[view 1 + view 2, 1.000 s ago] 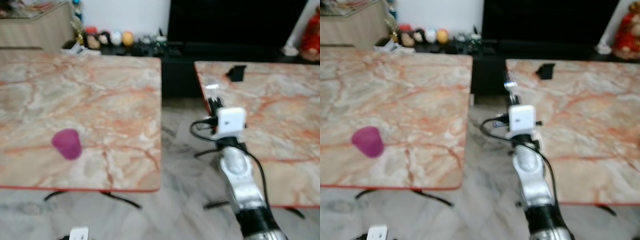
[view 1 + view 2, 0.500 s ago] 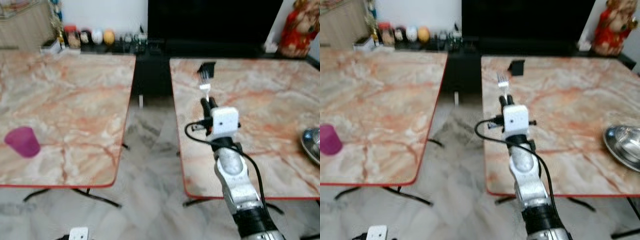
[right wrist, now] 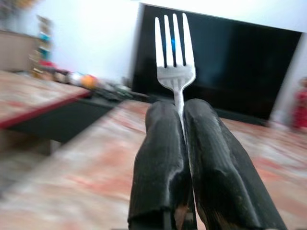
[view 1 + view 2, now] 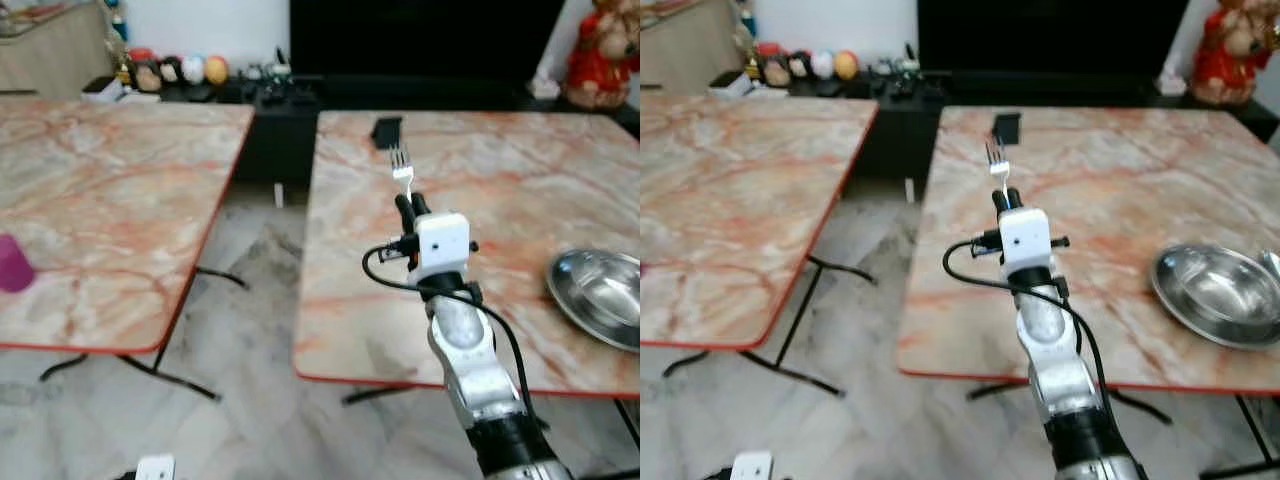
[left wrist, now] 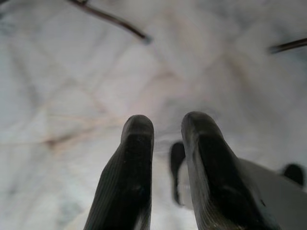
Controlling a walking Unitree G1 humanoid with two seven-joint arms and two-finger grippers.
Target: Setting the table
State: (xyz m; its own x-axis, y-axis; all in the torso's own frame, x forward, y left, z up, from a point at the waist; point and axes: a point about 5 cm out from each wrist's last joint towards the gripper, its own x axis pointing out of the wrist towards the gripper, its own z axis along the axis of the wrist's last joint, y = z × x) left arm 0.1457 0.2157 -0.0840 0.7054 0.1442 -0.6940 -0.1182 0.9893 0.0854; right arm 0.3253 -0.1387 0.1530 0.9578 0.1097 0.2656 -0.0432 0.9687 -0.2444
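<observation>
view swung right | metal bowl point(image 4: 598, 297) now in sight | purple cup point(image 4: 12, 265) near left edge

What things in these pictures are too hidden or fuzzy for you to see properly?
- Fork: its handle is hidden between the right gripper fingers, right wrist view.
- Steel bowl: cut off by the picture's right edge, left eye view.
- Purple cup: cut off by the left edge, left eye view.
- Small black thing on the table: too small to tell what it is.
- Ornaments on the far shelf: blurred.
</observation>
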